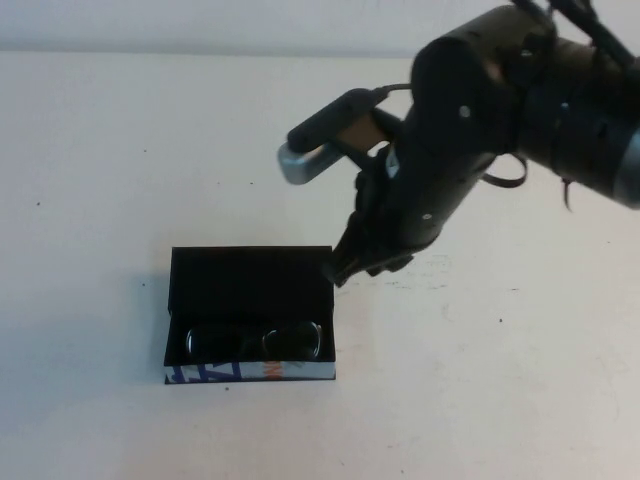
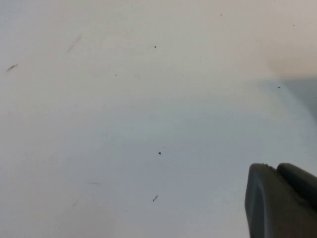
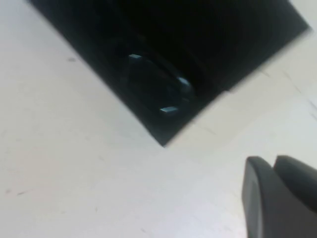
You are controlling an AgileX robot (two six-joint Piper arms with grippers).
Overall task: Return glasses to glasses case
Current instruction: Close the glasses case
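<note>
Glasses [image 1: 255, 342] lying lengthwise inside the open glasses case [image 1: 250, 280], long axis left-right; right gripper [image 1: 338, 268] nearest, at the lid's right corner, apparently closed and empty; left gripper [image 2: 282, 198] parked over bare table [image 1: 110, 150], fingers closed.

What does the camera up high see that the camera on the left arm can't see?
Of the two, only the high view shows the glasses lying inside the open glasses case, and the right pincer hanging by the case's far right corner, holding nothing. Only the left wrist view shows the left pincer, over bare table, away from the case. Both show the white table.
</note>
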